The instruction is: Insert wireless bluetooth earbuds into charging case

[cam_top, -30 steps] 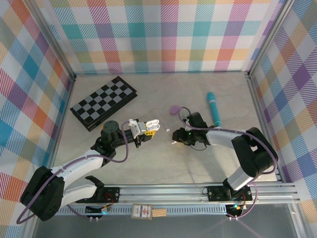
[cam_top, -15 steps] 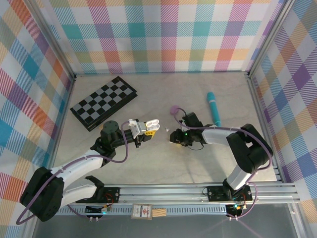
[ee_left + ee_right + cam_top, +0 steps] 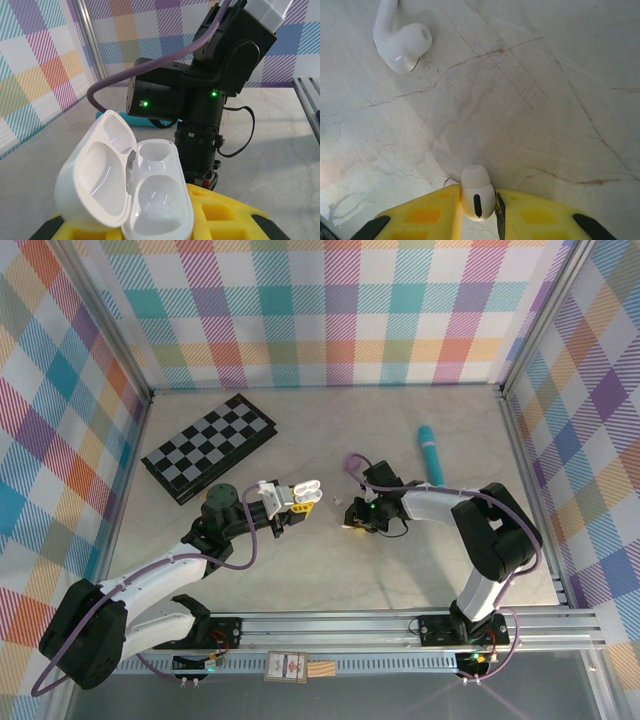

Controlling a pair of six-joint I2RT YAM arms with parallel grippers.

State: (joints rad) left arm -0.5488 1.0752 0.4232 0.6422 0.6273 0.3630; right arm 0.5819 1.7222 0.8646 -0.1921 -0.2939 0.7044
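We see two arms meeting near the middle of a pale, marbled bench. The left claw is clamped on a white case, gripping its base between yellow fingers. The lid is swung back, so both wells show and both are empty. We judge the case is held this way to give the other arm a steady, open target. Just across from it, low over the bench, the right claw is narrowed on one white earbud, pinched between its yellow fingers with the rounded tip poking out ahead. A second earbud lies loose on the bench, ahead of that claw and apart from it. Neither earbud is in the case yet. A chessboard and a teal tube lie farther back, out of the way.
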